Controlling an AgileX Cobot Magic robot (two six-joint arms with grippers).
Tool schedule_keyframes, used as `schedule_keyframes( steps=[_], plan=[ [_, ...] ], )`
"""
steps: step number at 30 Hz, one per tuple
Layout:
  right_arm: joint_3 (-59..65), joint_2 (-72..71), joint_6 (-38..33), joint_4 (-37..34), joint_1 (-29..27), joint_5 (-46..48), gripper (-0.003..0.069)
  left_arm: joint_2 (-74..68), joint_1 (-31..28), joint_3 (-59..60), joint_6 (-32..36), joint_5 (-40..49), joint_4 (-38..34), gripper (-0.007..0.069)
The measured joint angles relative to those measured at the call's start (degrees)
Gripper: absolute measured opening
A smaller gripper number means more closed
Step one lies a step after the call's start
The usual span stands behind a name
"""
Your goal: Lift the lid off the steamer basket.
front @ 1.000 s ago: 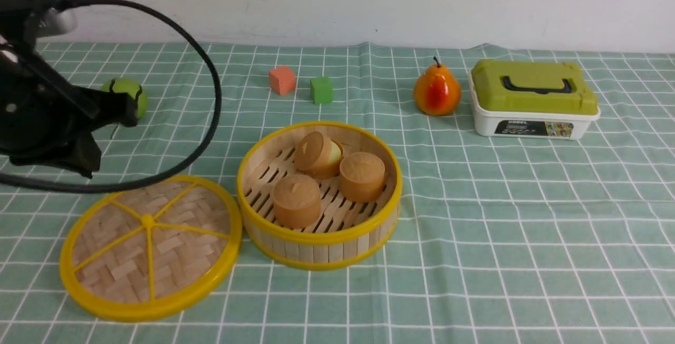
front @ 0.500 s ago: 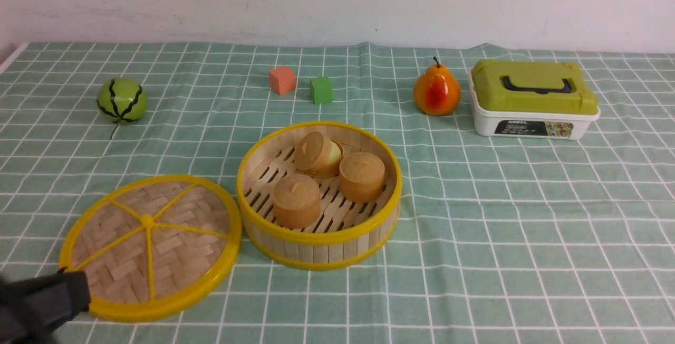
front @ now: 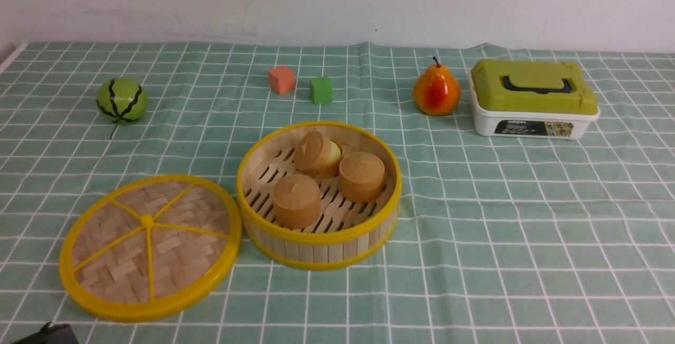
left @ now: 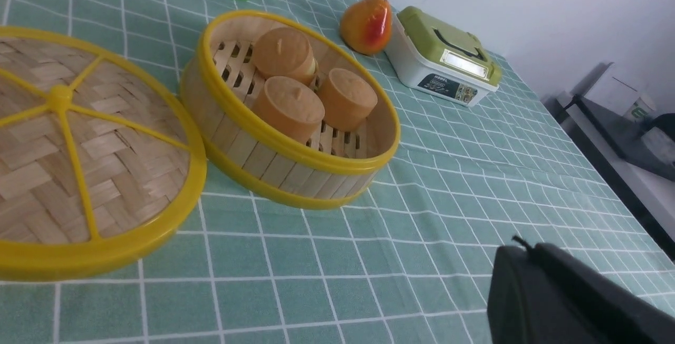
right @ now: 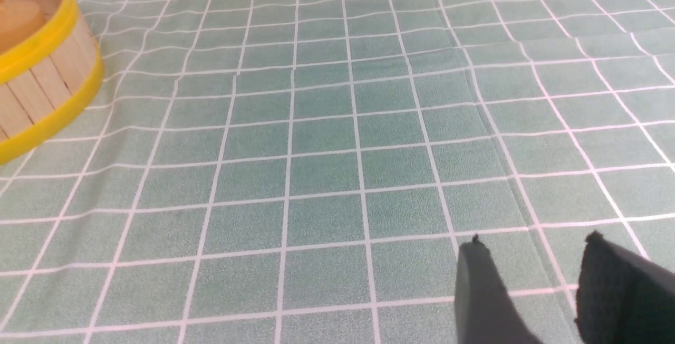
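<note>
The lid (front: pixel 174 244) lies flat on the cloth, front left, its rim touching the left side of the steamer basket (front: pixel 316 251). The basket stands uncovered at the centre with three tan cylinders inside. In the left wrist view the lid (left: pixel 79 143) and the basket (left: pixel 253 154) lie well away from my left gripper (left: pixel 519 249), whose fingers are pressed together and empty. Only a black tip of it (front: pixel 50 333) shows in the front view's bottom left corner. My right gripper (right: pixel 532 244) is open and empty over bare cloth, to the right of the basket (right: pixel 42 80).
A green striped ball (front: pixel 122 101) sits at the back left. A red cube (front: pixel 281 79) and a green cube (front: pixel 321 89) sit behind the basket. A pear (front: pixel 436 92) and a white box with an olive-green lid (front: pixel 532 101) stand at the back right.
My left arm has drawn back from the far left, above the lid, down to the front left corner, almost out of the front view. The lid and basket have not moved.
</note>
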State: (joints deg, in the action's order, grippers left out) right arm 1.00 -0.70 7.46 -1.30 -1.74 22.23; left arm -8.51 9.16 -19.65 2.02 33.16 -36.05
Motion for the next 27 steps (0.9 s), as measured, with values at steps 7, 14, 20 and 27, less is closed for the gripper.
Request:
schedule_keyframes(
  steps=[7, 14, 20, 27],
  plan=[
    [0.0, 0.0, 0.0, 0.0, 0.0, 0.0, 0.0241, 0.0, 0.0, 0.0, 0.1, 0.0, 0.0, -0.0013],
    [0.0, 0.0, 0.0, 0.0, 0.0, 0.0, 0.0241, 0.0, 0.0, 0.0, 5.1, -1.6, 4.7, -0.0013],
    [0.0, 0.0, 0.0, 0.0, 0.0, 0.0, 0.0241, 0.0, 0.0, 3.5, 8.1, -4.7, 10.1, -0.0013],
    [0.0, 0.0, 0.0, 0.0, 0.0, 0.0, 0.0241, 2.6, 0.0, 11.5, 1.6, -8.1, 24.5, -0.0013]
  ],
)
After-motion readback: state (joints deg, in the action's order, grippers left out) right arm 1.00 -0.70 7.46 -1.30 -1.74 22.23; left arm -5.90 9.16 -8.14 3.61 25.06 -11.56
